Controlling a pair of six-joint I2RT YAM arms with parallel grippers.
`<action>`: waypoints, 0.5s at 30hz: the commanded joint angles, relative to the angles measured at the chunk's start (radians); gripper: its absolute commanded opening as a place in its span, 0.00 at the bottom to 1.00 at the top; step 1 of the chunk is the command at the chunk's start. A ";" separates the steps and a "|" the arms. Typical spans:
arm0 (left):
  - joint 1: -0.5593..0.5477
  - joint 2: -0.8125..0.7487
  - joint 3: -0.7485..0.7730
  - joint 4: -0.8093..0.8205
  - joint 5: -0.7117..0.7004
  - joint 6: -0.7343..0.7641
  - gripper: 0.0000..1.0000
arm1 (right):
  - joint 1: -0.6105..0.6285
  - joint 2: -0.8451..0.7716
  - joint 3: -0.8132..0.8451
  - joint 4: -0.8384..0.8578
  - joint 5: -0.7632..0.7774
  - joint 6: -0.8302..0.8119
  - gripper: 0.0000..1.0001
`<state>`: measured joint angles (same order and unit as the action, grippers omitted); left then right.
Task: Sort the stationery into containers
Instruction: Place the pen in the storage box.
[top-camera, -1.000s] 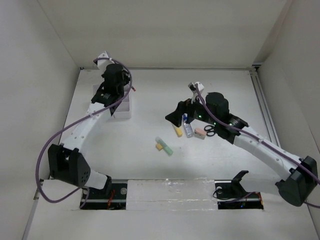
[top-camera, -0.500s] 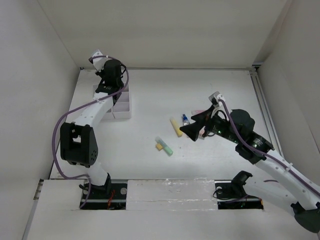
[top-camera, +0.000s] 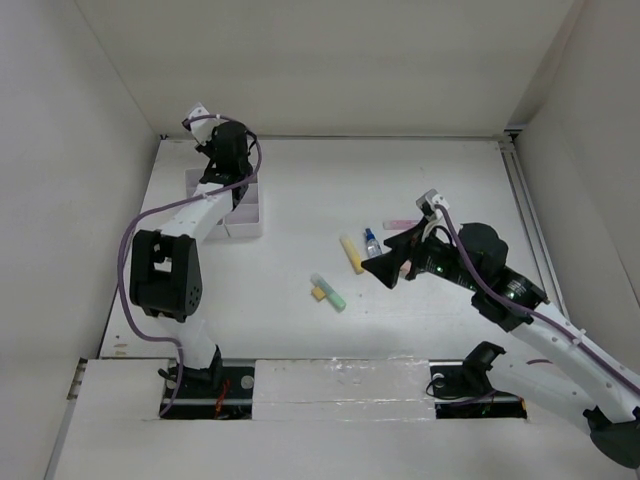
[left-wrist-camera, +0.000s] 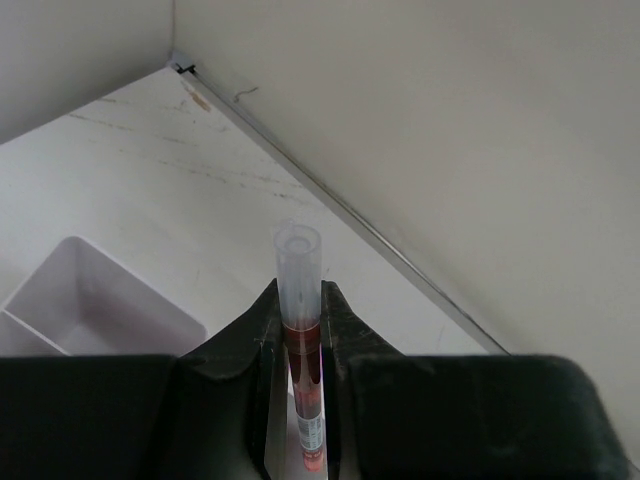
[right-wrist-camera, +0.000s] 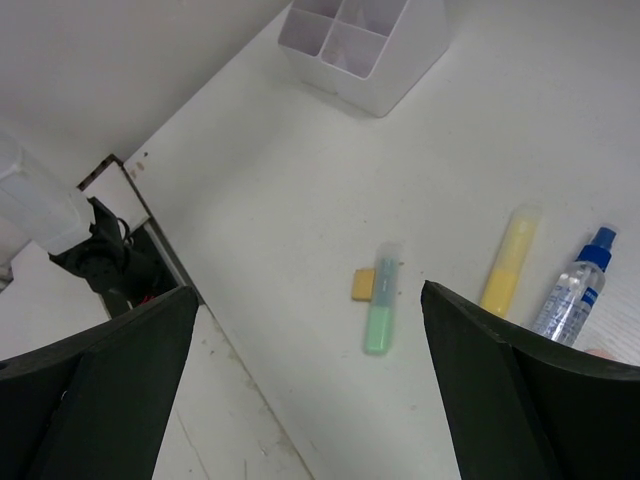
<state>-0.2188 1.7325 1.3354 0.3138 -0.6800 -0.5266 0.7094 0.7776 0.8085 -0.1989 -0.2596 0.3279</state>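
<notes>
My left gripper (top-camera: 219, 170) is at the far left, above the white organiser tray (top-camera: 250, 217), shut on a red pen with a clear cap (left-wrist-camera: 299, 270) that stands upright between the jaws (left-wrist-camera: 300, 298). One tray compartment (left-wrist-camera: 135, 279) lies below and to the left. My right gripper (top-camera: 386, 270) is open and empty (right-wrist-camera: 308, 300), raised over the middle of the table. Below it lie a green highlighter (right-wrist-camera: 380, 312) touching a tan eraser (right-wrist-camera: 362, 284), a yellow highlighter (right-wrist-camera: 508, 258) and a blue-capped clear bottle (right-wrist-camera: 575, 285). A pink item (top-camera: 401, 223) lies behind the bottle. The scissors are hidden.
The tray also shows at the top of the right wrist view (right-wrist-camera: 385, 75). White walls close the table on the left, back and right. A metal rail (top-camera: 528, 215) runs along the right side. The arm bases (top-camera: 200, 375) stand at the near edge.
My right gripper has drawn back to the right, away from the yellow highlighter and bottle. My left gripper has shifted a little farther back over the tray, still holding the pen.
</notes>
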 joint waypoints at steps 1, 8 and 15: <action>-0.001 0.019 -0.010 0.042 -0.006 -0.039 0.00 | 0.012 -0.012 -0.003 0.007 -0.009 -0.015 1.00; -0.001 0.053 -0.021 0.051 -0.006 -0.061 0.00 | 0.012 -0.021 -0.003 -0.013 -0.018 -0.033 1.00; -0.001 0.062 -0.076 0.051 -0.006 -0.112 0.00 | 0.012 -0.021 -0.003 -0.022 -0.018 -0.044 1.00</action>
<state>-0.2188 1.7985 1.2881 0.3264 -0.6773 -0.6060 0.7147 0.7708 0.8028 -0.2268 -0.2672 0.3050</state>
